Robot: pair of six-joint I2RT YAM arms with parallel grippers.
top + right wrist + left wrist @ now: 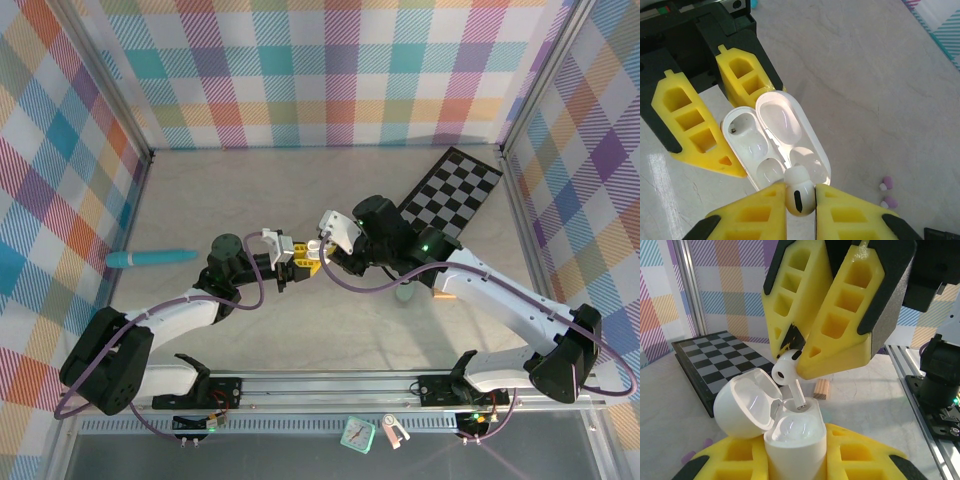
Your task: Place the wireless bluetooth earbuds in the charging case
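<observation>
One tiny white plastic earbud is pinched stem-down by the right gripper, just above the white pebble-shaped charging case, which the left gripper squeezes upright, lid open, so the bud can drop into a slot.

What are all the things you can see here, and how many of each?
charging case: one, white, lid open, held by the left fingers
white earbud: one, white, pinched just above the case
lilac earbuds: two, lilac, lying on the table beside the case
checkerboard: one, black and white, far right of the table
teal stick: one, teal, left side of the table
wooden block: one, pale wood, on the table beyond the case
mint square thing: one, mint, by the near rail
table: one, beige
left fingers: two, yellow, around the case
right fingers: two, yellow, around the white earbud
</observation>
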